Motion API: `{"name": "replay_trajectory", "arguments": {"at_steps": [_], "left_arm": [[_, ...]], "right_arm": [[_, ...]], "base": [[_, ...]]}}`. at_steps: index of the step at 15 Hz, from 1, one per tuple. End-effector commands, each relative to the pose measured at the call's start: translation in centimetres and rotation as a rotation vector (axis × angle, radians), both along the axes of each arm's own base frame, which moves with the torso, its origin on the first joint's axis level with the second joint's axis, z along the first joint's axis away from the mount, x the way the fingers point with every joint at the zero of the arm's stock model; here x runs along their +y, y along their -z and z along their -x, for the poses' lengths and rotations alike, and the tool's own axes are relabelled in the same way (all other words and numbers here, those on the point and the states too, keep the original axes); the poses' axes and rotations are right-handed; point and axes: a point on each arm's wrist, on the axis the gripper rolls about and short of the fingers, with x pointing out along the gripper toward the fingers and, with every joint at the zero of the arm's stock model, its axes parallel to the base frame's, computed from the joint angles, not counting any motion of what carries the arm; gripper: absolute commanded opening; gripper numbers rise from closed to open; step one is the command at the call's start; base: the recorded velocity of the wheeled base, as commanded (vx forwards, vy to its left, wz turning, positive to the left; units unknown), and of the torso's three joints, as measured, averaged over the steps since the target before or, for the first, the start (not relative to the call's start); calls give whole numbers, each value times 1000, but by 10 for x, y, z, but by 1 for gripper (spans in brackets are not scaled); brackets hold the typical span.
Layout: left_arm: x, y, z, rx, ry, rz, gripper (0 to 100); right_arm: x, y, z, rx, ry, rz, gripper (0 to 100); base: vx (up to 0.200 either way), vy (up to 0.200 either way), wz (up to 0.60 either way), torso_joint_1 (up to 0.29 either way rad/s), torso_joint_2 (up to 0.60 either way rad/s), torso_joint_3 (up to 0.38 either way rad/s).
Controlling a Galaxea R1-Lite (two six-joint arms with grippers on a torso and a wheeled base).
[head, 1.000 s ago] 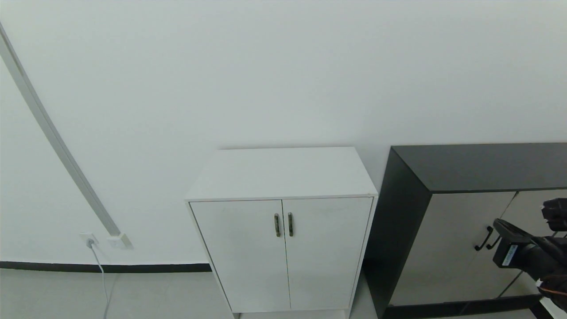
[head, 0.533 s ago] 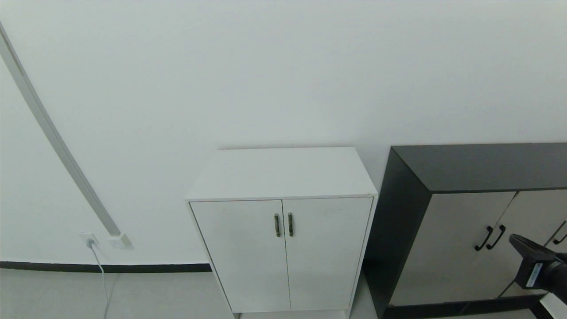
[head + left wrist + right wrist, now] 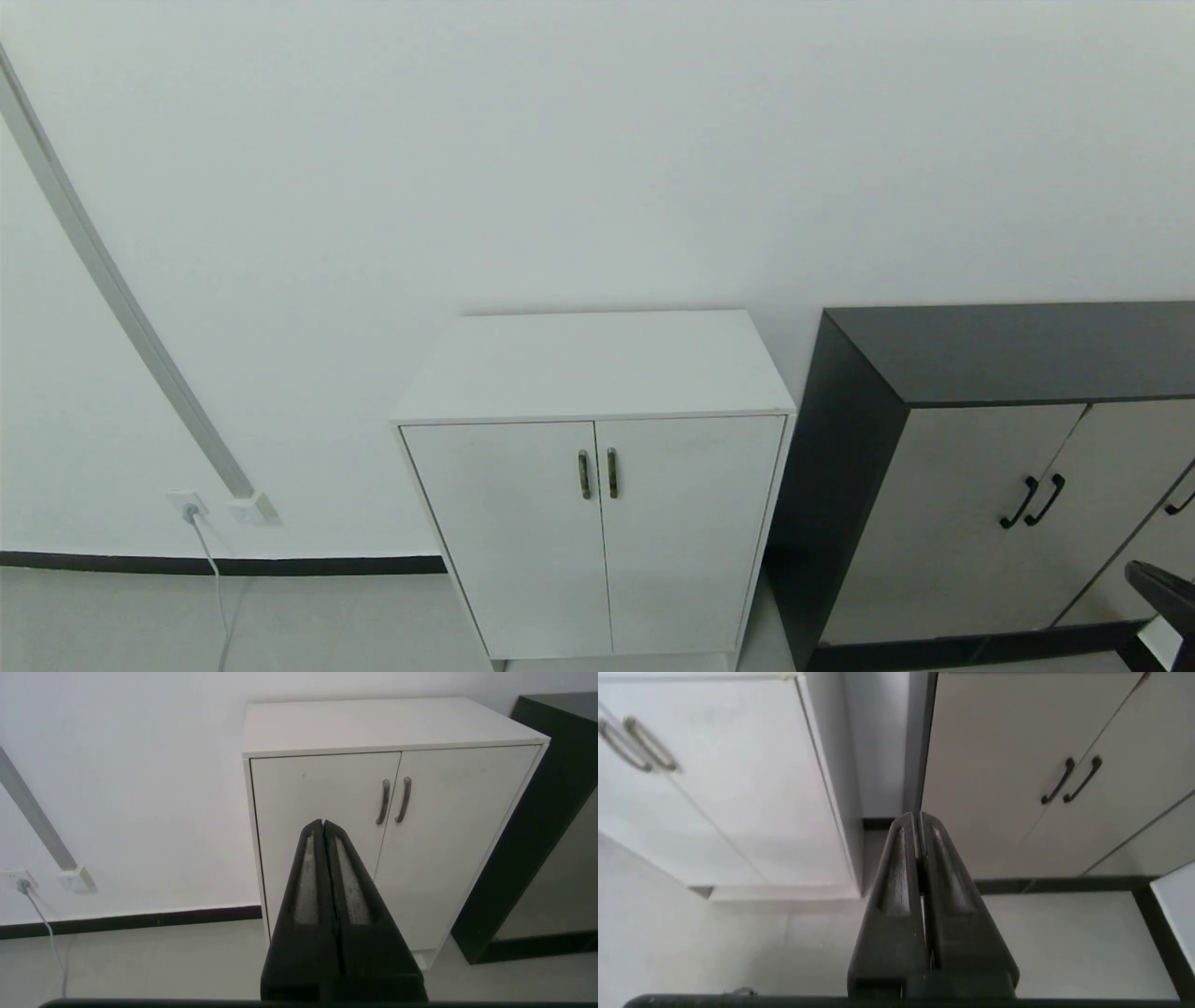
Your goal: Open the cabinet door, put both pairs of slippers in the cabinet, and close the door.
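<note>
The cabinet (image 3: 597, 373) stands on the floor (image 3: 308, 621) with its back to the wall (image 3: 597, 140). Its left door (image 3: 509, 532) and right door (image 3: 686, 527) meet at the middle, and a handle (image 3: 584, 474) sits upright on each just beside that seam. A wider cabinet (image 3: 1008, 350) stands just to its right, also against the wall, a narrow gap between them. Well to the left, a socket (image 3: 189, 509) sits low on the wall; a cable (image 3: 217, 579) hangs from it to the floor, and a trunking strip (image 3: 112, 280) slants up the wall from beside it. The left hand (image 3: 323, 833) is in front of the cabinet's left door; the right hand (image 3: 921, 821) is before the gap between the cabinets
</note>
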Motion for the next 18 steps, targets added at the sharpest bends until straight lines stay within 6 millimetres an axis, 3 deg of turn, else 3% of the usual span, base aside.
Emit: {"name": "replay_trajectory", "arguments": {"at_steps": [1,8,15,18], "left_arm": [[0,0,0,0,0,0,0],[0,0,0,0,0,0,0],[0,0,0,0,0,2,0],[0,0,0,0,-2,2,0]], "right_arm": [[-5,1,37,-62,-30,-17,0],[-14,35,96,-35,-101,-20,0],[-14,42,98,-39,-160,-2,0],[-14,42,100,-62,-103,-1,0]], "base": [[0,0,0,0,0,0],[0,0,0,0,0,0],[0,0,0,0,0,0],[0,0,0,0,0,0]]}}
